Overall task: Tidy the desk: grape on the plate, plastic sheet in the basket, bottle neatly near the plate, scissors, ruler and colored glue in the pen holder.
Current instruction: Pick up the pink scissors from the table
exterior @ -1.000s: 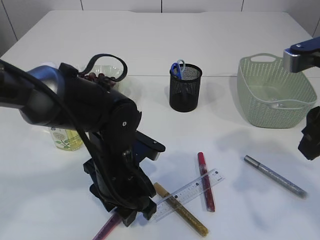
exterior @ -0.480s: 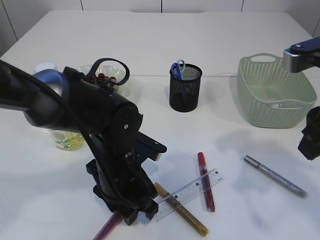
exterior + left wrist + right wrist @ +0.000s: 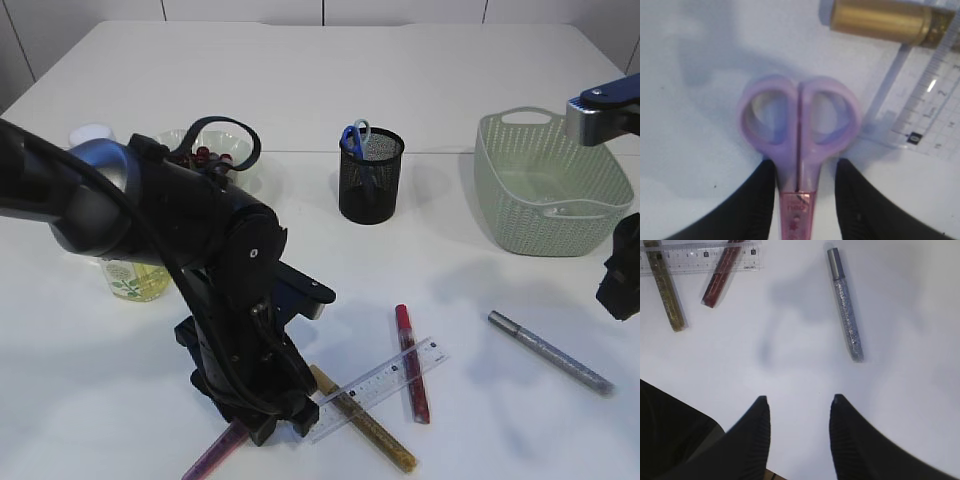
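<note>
Scissors [image 3: 799, 145]: pink pair lies flat on the table, just left of the ruler, handle loops pointing away from the left wrist camera.
Left gripper [image 3: 802, 192]: low over the scissors, one finger on each side of the shank below the loops; the jaws have narrowed since a second ago, and whether they touch the shank yet I cannot tell.
Left arm [image 3: 180, 230]: has shifted slightly, still covering some of the grapes [image 3: 200, 155] behind it.
Ruler [image 3: 378, 388]: clear, slanting across the gold glue [image 3: 365, 420] and red glue [image 3: 412, 365], unmoved.
Silver glue [image 3: 550, 352]: well right of the ruler, alone.
Right gripper [image 3: 799, 432]: half open, empty, hovering near the silver glue, unchanged.
Holder [image 3: 371, 175]: behind the ruler, blue scissors inside.
Basket [image 3: 545, 185]: far right of the ruler.
Bottle [image 3: 130, 275]: left of the ruler, behind the arm.
</note>
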